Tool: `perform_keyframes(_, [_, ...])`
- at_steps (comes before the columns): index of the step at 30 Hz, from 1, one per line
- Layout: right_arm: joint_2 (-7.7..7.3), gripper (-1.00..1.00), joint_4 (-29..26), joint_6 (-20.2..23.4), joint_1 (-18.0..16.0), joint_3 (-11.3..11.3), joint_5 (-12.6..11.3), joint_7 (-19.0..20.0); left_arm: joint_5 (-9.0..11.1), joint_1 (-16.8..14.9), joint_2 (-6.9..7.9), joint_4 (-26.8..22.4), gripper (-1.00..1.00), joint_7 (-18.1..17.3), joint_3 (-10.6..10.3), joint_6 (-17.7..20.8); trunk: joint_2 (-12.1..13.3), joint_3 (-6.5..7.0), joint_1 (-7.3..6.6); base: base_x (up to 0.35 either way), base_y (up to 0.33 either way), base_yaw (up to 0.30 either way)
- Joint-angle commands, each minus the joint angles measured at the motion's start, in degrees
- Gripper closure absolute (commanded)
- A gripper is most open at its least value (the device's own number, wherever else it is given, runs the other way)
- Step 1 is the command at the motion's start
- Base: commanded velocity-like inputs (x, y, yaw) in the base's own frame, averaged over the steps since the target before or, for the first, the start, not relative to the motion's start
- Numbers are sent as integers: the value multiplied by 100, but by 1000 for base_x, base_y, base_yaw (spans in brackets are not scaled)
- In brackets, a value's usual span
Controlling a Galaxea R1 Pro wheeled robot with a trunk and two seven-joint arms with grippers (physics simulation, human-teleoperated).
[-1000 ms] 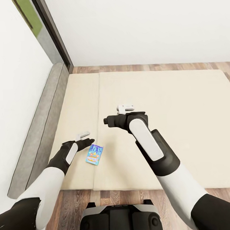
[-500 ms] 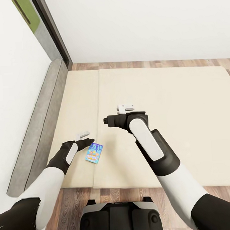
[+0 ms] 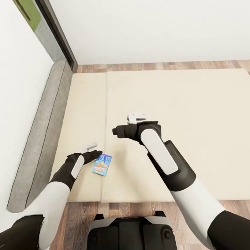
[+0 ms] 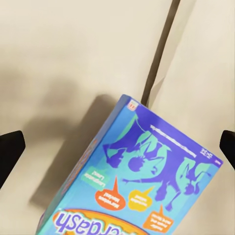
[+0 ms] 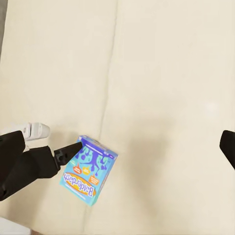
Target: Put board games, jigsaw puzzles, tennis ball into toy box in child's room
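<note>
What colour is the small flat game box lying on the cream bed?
Mainly blue, with darker cartoon figures and orange labels; the small flat game box shows best in the left wrist view.

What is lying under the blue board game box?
The blue board game box lies on the cream bed, over its crosswise seam. The part of the bed directly beneath the box is covered.

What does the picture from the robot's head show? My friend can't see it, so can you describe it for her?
A small blue game box lies on a wide cream bed, right beside the robot's left gripper. The right gripper hangs over the middle of the bed, holding nothing. White walls, a grey headboard and wood floor surround the bed.
</note>
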Motion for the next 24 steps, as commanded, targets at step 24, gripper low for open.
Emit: perform_keyframes(24, [1, -100, -4, 33, -4, 3, -115, -50, 49, -15, -4, -45, -100, 9, 26, -348, -10, -221, 3, 0, 0, 0])
